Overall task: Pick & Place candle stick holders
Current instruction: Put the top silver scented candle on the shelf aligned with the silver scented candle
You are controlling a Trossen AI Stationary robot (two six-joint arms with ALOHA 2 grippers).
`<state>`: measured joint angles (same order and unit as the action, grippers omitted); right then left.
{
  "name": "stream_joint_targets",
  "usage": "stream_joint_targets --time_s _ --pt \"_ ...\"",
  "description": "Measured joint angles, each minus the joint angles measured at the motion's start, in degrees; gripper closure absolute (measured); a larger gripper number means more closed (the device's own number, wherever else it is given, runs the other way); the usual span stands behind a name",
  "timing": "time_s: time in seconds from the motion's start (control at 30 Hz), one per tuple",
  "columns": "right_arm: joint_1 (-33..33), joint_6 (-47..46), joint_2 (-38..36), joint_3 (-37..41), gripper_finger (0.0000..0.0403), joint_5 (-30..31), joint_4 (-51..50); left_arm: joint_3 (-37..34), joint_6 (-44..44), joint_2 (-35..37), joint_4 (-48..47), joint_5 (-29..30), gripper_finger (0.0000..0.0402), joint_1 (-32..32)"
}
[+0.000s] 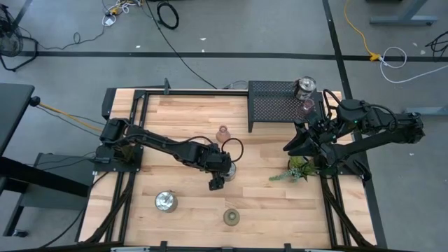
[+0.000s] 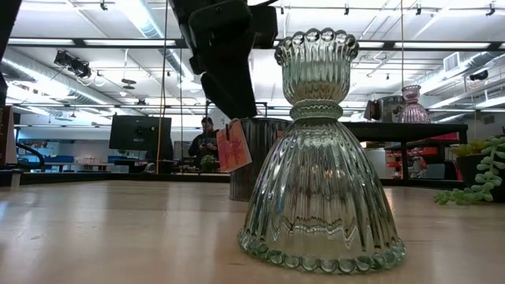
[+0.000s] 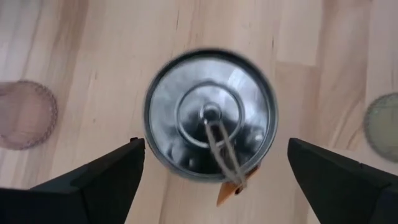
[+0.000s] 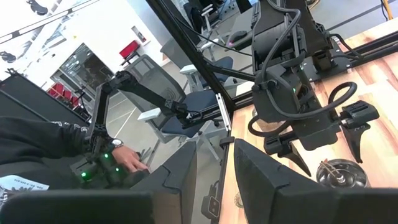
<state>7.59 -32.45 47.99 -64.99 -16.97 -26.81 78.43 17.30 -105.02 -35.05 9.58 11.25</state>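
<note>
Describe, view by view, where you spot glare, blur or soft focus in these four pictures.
Low view: ceiling lights glare behind the sharp ribbed glass holder. Left wrist view: silver holder slightly blurred, reflecting light. High view: evenly lit. Right wrist view: own end effector soft.

wooden table [image 1: 189, 217], holders [image 1: 166, 201], rack [image 1: 276, 103], sprig [image 1: 297, 170]

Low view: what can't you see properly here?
- Ribbed silver metal holder: mostly hidden behind the clear ribbed glass candle holder.
- Left gripper: its top is cut off by the picture's upper edge.
- Black mesh rack: partly blocked by the glass holder.
</note>
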Motion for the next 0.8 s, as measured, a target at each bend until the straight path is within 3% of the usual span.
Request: stream_joint_targets --time_s 0.8 --pt "0.0 0.0 0.0 0.0 0.0295 0.0 -0.4 0.0 -1.0 -6.0 9.3 1.0 0.0004 -1.3"
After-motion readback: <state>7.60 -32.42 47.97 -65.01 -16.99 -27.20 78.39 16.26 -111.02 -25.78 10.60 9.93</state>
